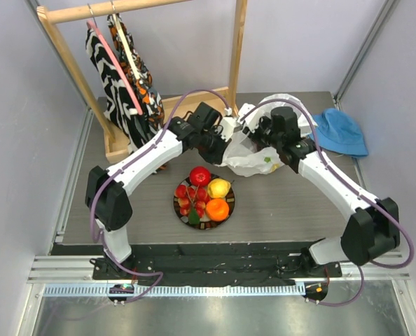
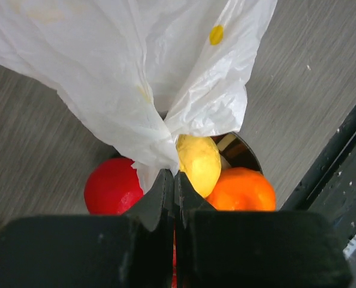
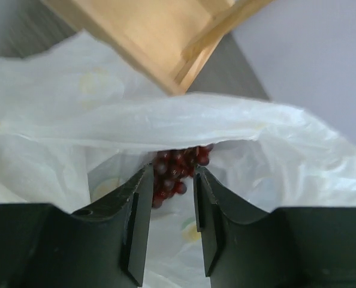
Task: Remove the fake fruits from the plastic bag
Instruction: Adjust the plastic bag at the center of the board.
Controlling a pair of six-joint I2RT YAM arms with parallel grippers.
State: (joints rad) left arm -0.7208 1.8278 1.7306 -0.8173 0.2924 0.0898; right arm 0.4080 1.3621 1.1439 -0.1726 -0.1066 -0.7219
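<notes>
Reference: a dark plate (image 1: 209, 224) in front of the arm bases; all places below are given from it.
Plastic bag (image 1: 253, 159): thin, crinkled, translucent white film with a small yellow dot printed on it. It lies just beyond the plate, to the right, with a wooden clothes rack (image 1: 194, 105) behind it.
Left gripper (image 2: 171, 177): the fingers are pressed together on a gathered fold of the bag film, above the far edge of the plate. The film is drawn taut from the pinch. The hold is judged to lift and steady the bag so that its mouth stands open for the other arm.
Right gripper (image 3: 172, 174): the fingers are set narrowly apart, nothing clamped, and are pushed into the bag mouth beyond the plate.
Grape bunch (image 3: 177, 162): small, glossy, dark red-purple beads. It is seen inside the bag under the upper lip of film, in line with the gap between the right fingers. Whether it is touched cannot be told.
Fruits on the plate: red apple (image 1: 199, 175), lemon (image 1: 219, 187), orange (image 1: 217, 208), red berries (image 1: 188, 198) with a green leaf.
Task state: the grape bunch is judged to be the last fruit left in the bag.
</notes>
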